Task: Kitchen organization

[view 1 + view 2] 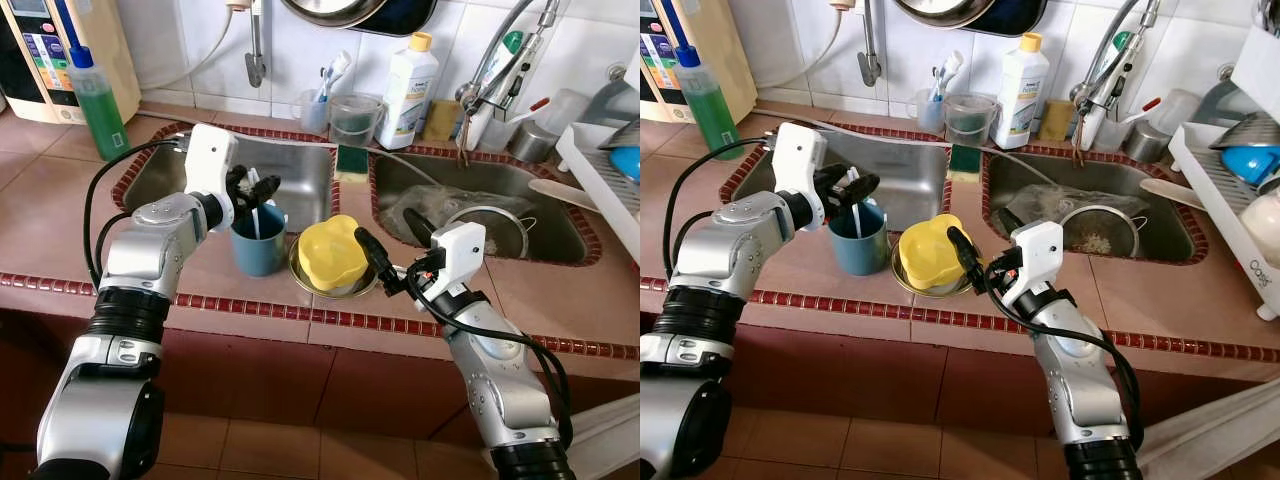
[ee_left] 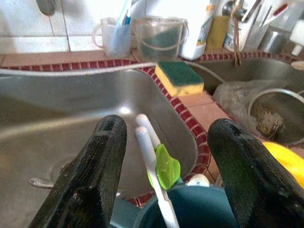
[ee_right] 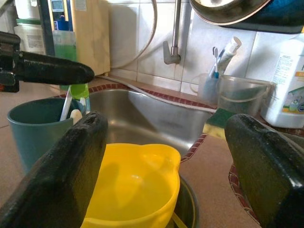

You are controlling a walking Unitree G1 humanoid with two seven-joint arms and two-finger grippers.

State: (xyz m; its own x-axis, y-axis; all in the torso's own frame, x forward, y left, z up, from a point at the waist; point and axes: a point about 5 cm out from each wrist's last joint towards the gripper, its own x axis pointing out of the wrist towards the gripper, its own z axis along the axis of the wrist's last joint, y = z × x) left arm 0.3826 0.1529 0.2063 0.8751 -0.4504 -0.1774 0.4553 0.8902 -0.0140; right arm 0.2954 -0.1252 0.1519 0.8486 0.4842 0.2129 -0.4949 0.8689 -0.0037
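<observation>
White drying rack (image 1: 1252, 262) edge reads "Cosi"; other labels unreadable

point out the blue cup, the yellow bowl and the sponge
blue cup (image 1: 258, 250), left eye view, on its outer wall
yellow bowl (image 1: 331, 253), left eye view, on its upturned body
sponge (image 2: 179, 78), left wrist view, on its green top face

Brushed, dull-shining steel for both sink basins (image 1: 300, 180). Glossy yellow plastic bowl (image 1: 332, 252) in a metal dish (image 1: 300, 272). Matt teal plastic cup (image 1: 258, 242). Smooth terracotta tile counter (image 1: 60, 210). Rough green-topped sponge (image 1: 351, 161).
</observation>
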